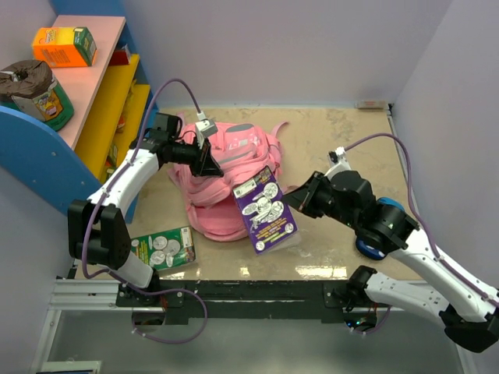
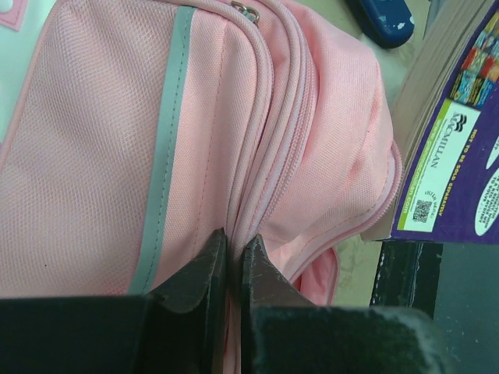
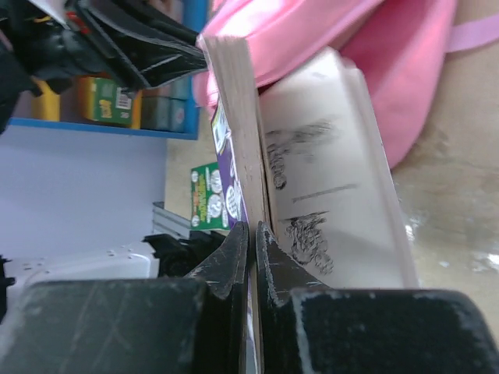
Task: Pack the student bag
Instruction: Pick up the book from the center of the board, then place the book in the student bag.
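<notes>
Mid-table, toward left: student bag (image 1: 212,204), lying flat. Purple book (image 1: 267,209) is held up at its front, not yet inside. My left gripper (image 2: 232,248) pinches bag fabric beside zip; right gripper (image 3: 251,232) clamps book edge. I judge this is insertion step. Next: hold opening wide, angle book in.

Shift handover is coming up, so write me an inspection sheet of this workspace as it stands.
Surface: beige table, glossy, with glare near the front edge.
Job's things: pink student bag lying mid-table; purple book held up in front of it.
Clutter: green book flat by the left arm's base; blue pouch to the right of the bag.
Grippers: left gripper shut on the bag's fabric; right gripper shut on the purple book.
Cables: purple cable loops above the left arm; another arcs over the right.
Surroundings: shelf at left holding an orange box and a round tub; plain walls.
</notes>
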Robot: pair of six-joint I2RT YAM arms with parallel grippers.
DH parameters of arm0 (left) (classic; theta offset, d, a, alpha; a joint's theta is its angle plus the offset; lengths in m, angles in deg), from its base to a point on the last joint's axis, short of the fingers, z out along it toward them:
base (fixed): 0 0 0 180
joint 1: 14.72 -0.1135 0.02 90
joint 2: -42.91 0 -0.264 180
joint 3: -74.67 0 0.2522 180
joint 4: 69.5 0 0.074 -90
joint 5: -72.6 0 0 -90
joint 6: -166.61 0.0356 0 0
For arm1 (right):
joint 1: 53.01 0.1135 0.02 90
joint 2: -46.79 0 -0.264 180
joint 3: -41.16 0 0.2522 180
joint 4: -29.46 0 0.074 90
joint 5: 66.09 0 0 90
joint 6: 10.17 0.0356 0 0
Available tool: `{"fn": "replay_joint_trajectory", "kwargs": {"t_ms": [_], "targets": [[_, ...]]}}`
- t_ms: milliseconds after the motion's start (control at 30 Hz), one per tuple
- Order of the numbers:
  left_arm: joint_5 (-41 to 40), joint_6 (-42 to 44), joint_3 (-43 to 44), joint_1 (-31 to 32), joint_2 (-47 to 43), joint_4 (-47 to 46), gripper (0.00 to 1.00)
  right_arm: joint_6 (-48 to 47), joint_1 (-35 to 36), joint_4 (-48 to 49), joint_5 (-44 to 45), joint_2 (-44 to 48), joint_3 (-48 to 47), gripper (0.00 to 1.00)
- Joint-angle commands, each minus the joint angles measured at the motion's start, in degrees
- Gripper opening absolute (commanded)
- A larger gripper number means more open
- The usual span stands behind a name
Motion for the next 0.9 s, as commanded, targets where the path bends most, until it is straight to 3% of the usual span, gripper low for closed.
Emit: {"fn": "replay_joint_trajectory", "kwargs": {"t_ms": [0,100,533,633,700,733,767,833,867], "targets": [[2.7,-1.7,0.4,0.0,-2.5,-2.0,0.0,0.4,0.3,8.0,-1.1,-0.9,-2.9,0.0],[3.1,-1.9,0.4,0.0,-3.0,-2.0,0.0,0.5,0.3,11.4,-0.9,-2.3,0.1,0.0],[5.8,-4.9,2.1,0.0,-4.3,-2.2,0.0,4.4,-3.4,47.4,4.4,-11.8,18.8,0.0],[5.8,-4.9,2.2,0.0,-4.4,-1.9,0.0,6.3,-3.4,48.3,6.0,-14.2,20.6,0.0],[5.7,-4.9,2.1,0.0,-4.4,-2.0,0.0,2.4,-3.4,41.2,7.6,-18.0,16.2,0.0],[5.8,-4.9,2.0,0.0,-4.4,-2.1,0.0,0.7,-3.4,33.5,8.8,-19.1,14.5,0.05],[5.7,-4.9,1.7,0.0,-4.3,-2.1,0.0,-1.9,-3.5,29.6,11.0,-20.0,11.9,0.25],[5.7,-4.5,1.5,0.0,-4.4,-2.2,0.0,-3.7,-3.8,21.3,13.3,-19.5,11.0,0.78],[5.5,-4.5,1.5,0.0,-4.2,-2.0,0.0,-3.8,-4.0,19.2,15.4,-18.0,11.3,0.89]]}}
